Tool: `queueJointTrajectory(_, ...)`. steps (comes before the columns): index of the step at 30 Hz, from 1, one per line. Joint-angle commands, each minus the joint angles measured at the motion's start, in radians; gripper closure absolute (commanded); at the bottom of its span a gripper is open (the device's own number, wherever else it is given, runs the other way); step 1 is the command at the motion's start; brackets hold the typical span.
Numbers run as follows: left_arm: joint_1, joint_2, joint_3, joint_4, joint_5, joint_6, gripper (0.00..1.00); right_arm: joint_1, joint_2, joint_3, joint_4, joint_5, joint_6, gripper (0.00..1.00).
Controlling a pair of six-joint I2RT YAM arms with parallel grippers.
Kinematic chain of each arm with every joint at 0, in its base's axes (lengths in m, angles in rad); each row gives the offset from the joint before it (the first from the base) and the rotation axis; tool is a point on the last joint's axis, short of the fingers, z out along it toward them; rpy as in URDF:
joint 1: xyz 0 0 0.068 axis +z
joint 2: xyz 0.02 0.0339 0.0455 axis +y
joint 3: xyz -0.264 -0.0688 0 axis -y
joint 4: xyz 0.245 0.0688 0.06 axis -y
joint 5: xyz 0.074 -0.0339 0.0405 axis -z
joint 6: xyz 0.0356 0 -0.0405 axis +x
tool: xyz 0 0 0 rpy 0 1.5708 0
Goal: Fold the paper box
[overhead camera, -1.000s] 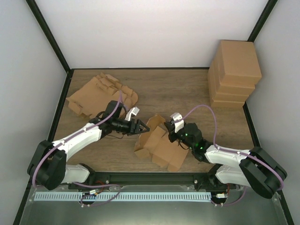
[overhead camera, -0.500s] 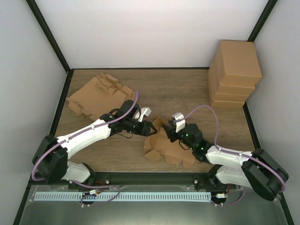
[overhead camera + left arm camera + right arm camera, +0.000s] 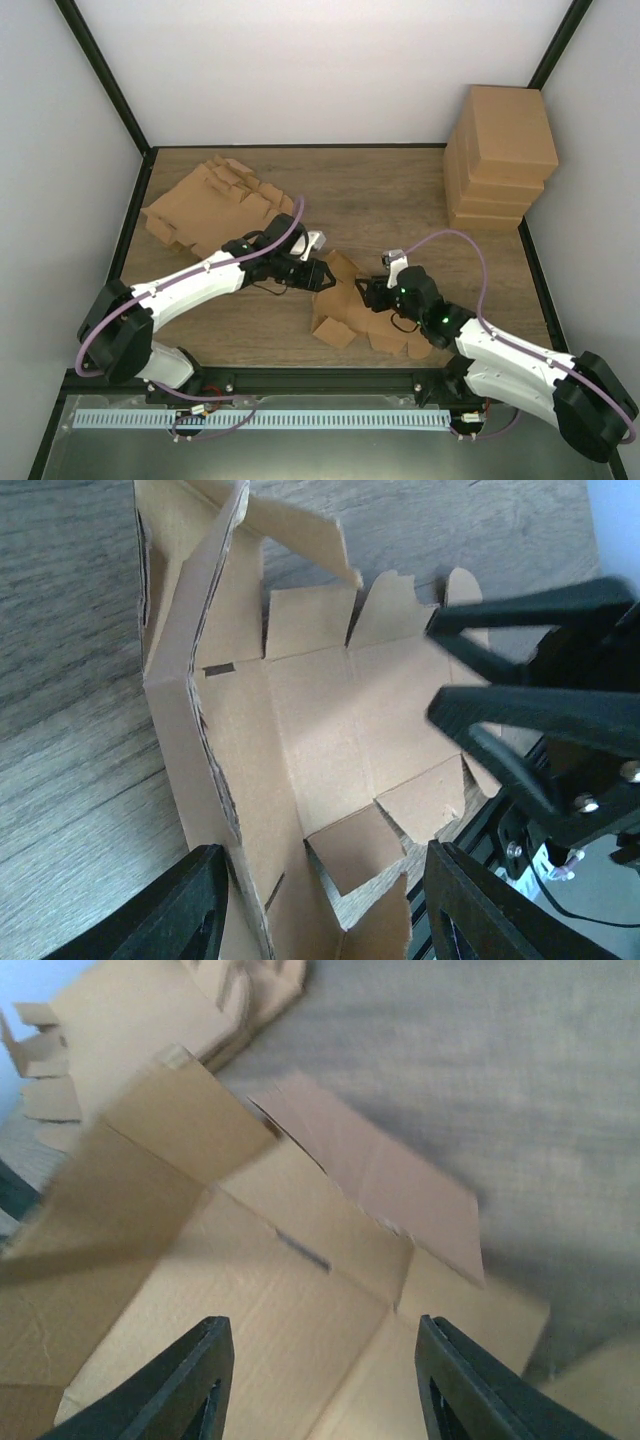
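left gripper (image 3: 320, 273): jaws parted roughly halfway and not pinching anything I can see. A folded-up wall of the brown corrugated cardboard box blank (image 3: 345, 302) stands between its fingers (image 3: 175, 910), much closer to the left one in its own wrist view.

right gripper (image 3: 368, 292): also parted, nothing clamped. Its fingertips hang over a flat inner panel of the blank, one on either side. A raised flap just ahead of them looks blurry in that wrist view.

where the blank is: lying on the wood-grain tabletop (image 3: 400, 200), right between the two grippers and under both sets of fingertips. It's mostly flat. One long side is folded up on the left gripper's side, and small tabs stick out along the edge nearest the arm bases.

inside the blank: bare cardboard panels, creases and a couple of little slots. From the left wrist you can see the right gripper's black fingers reaching in over the far part of it.

spare blanks: messy pile of flat brown cardboard blanks (image 3: 210, 205), well apart from the left gripper, out past that arm's far side.

done boxes: stack of closed brown cardboard boxes (image 3: 500, 150), well apart from the right gripper, off beyond it in the corner. They're shut, so I can't tell what's in them.
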Motion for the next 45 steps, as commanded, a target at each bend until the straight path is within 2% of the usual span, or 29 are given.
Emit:
queueJointTrajectory(1, -0.007, -0.013, 0.028, -0.007, 0.01, 0.013, 0.44, 0.006, -0.008, 0.068, -0.287, -0.049, 0.235, 0.46)
queueJointTrajectory(4, -0.007, -0.011, 0.016, -0.011, -0.002, 0.013, 0.44, 0.005, -0.041, 0.072, -0.394, -0.043, 0.317, 0.54)
queueJointTrajectory(6, -0.009, -0.011, 0.014, -0.015, -0.006, 0.012, 0.45, 0.004, -0.05, 0.076, -0.455, -0.036, 0.371, 0.67)
queueJointTrajectory(8, -0.012, -0.011, 0.014, -0.011, -0.006, 0.009, 0.45, 0.003, -0.038, 0.081, -0.474, -0.055, 0.396, 0.9)
queueJointTrajectory(9, -0.012, -0.01, 0.016, -0.01, -0.004, 0.01, 0.46, 0.004, -0.027, 0.083, -0.477, -0.067, 0.404, 0.98)
queueJointTrajectory(10, -0.013, -0.009, 0.018, -0.01, -0.001, 0.009, 0.46, 0.003, -0.007, 0.083, -0.475, -0.079, 0.409, 0.99)
queueJointTrajectory(18, -0.019, -0.01, -0.001, 0.052, 0.084, -0.005, 0.45, 0.003, 0.149, 0.052, -0.404, -0.116, 0.449, 0.99)
queueJointTrajectory(27, -0.025, -0.001, -0.035, 0.098, 0.113, -0.025, 0.45, 0.003, 0.224, -0.024, -0.125, -0.24, 0.481, 0.99)
queueJointTrajectory(35, -0.025, 0.016, -0.035, 0.091, 0.112, -0.025, 0.45, 0.004, 0.375, -0.024, 0.084, -0.318, 0.488, 0.99)
queueJointTrajectory(39, -0.025, 0.016, -0.032, 0.079, 0.104, -0.022, 0.45, 0.003, 0.371, -0.045, 0.171, -0.332, 0.486, 0.99)
queueJointTrajectory(44, -0.025, 0.018, -0.009, 0.017, 0.049, 0.004, 0.45, 0.004, 0.33, -0.023, 0.147, -0.328, 0.454, 0.99)
queueJointTrajectory(45, -0.025, 0.021, -0.003, 0.011, 0.049, 0.008, 0.45, 0.003, 0.269, -0.032, 0.141, -0.326, 0.43, 0.99)
